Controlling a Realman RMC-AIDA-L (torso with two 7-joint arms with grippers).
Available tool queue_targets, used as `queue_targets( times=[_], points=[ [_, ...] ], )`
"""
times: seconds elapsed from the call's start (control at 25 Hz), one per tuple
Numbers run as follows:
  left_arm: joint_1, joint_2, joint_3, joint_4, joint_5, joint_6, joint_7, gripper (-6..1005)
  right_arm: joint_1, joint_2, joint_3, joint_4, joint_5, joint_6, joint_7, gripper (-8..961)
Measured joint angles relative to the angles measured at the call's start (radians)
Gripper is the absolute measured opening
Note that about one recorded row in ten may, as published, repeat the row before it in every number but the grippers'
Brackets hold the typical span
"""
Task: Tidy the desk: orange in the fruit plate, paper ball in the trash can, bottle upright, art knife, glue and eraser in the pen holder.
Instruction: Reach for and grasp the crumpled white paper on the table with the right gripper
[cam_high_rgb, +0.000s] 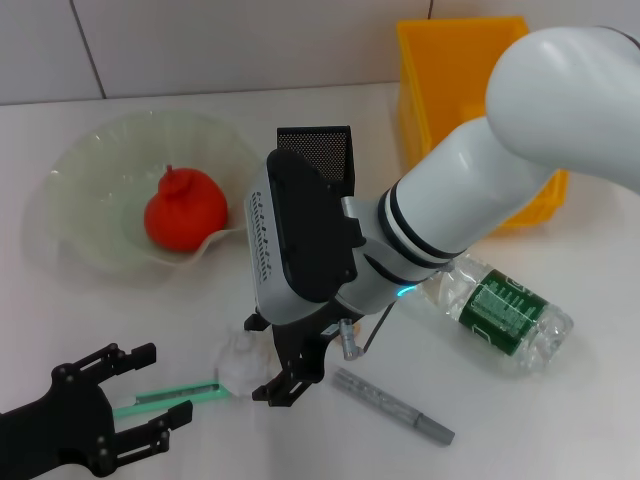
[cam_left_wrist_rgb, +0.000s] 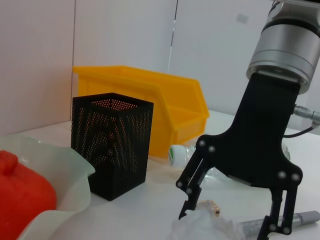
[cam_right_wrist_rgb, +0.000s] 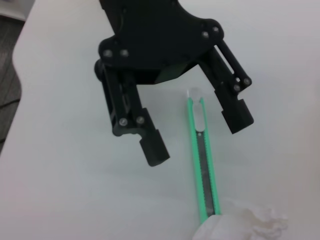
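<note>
The paper ball (cam_high_rgb: 240, 366) lies on the desk (cam_high_rgb: 560, 420) near the front edge, just beside the tip of the green art knife (cam_high_rgb: 170, 397) and touching or nearly touching it. My right hand (cam_high_rgb: 285, 385) hangs directly over the wad, fingers spread wide and empty, tips low on either side of it. I judge this to be the grasp on the paper: I should come straight down, centre the wad between the fingers and close gently, taking care not to catch the knife. Then it goes up and across to the yellow trash can (cam_high_rgb: 450, 70) at the back right.

My left hand (cam_high_rgb: 140, 400) waits open at the front left, straddling the knife handle.

The orange (cam_high_rgb: 183, 210) already sits in the fruit plate (cam_high_rgb: 80, 170). The black mesh pen holder (cam_high_rgb: 315, 150) stands behind my forearm, the bottle (cam_high_rgb: 505, 315) lies on its side to the right, and a grey marker-like stick (cam_high_rgb: 395, 405) lies near the wad. The desk is plain white, with a pale tiled wall behind.
</note>
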Motion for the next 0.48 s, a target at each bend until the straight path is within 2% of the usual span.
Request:
queue_targets(
  times=[0.48],
  points=[
    [-0.005,0.000,0.003,-0.001,0.002,-0.001,0.000,803,0.025,0.001,-0.017,0.071,0.028,0.028,0.001,785]
  ],
)
